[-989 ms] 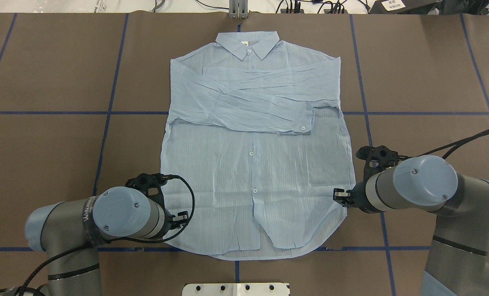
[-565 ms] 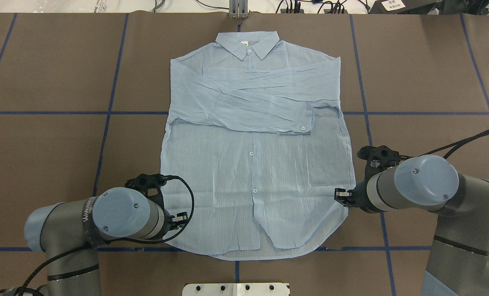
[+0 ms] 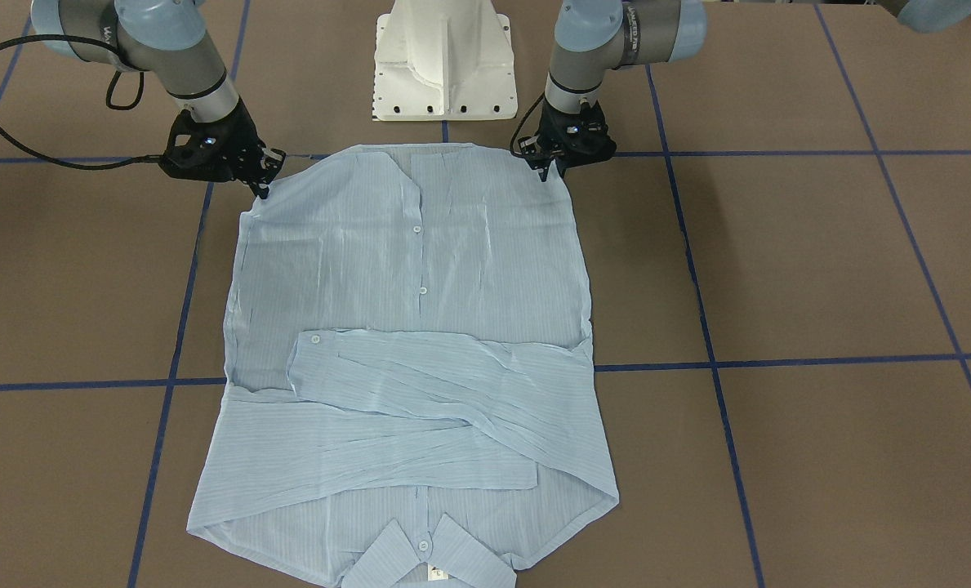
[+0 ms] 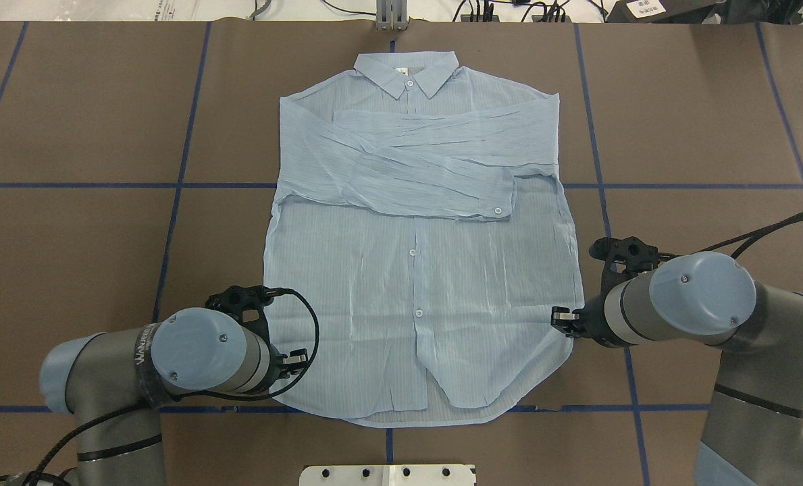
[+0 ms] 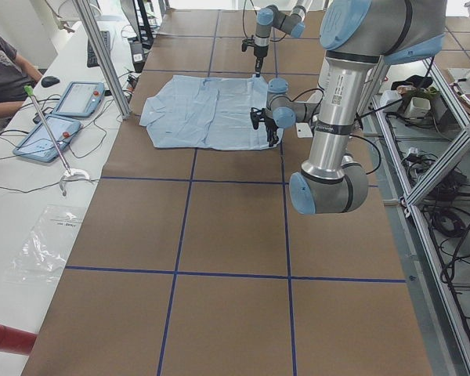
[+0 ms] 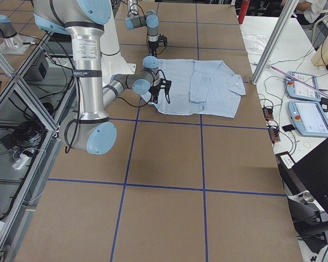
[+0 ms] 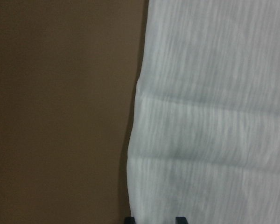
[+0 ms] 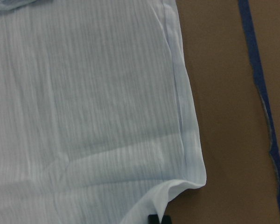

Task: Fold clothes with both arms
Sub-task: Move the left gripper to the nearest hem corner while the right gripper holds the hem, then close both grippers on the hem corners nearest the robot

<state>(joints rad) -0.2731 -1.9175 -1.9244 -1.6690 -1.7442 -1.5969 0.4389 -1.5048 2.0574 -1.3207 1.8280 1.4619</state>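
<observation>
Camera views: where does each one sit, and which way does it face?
Front-facing: across the table, facing the robot; shirt, left arm, right arm.
Overhead: behind the robot, looking down; both arms.
Exterior left: table's end, robot's left; left arm near.
Exterior right: opposite end; right arm near.
Left wrist: down on shirt edge; left fingers.
Right wrist: down on shirt corner; right fingers.
Shared: first two show the whole shirt.

Brown gridded table (image 4: 70, 121), shirt (image 4: 482, 283) spread flat

The shirt (image 4: 469, 270) is pale blue with fine stripes and white buttons (image 4: 412, 252). The table (image 4: 84, 115) is brown, crossed by blue lines (image 4: 70, 184)
</observation>
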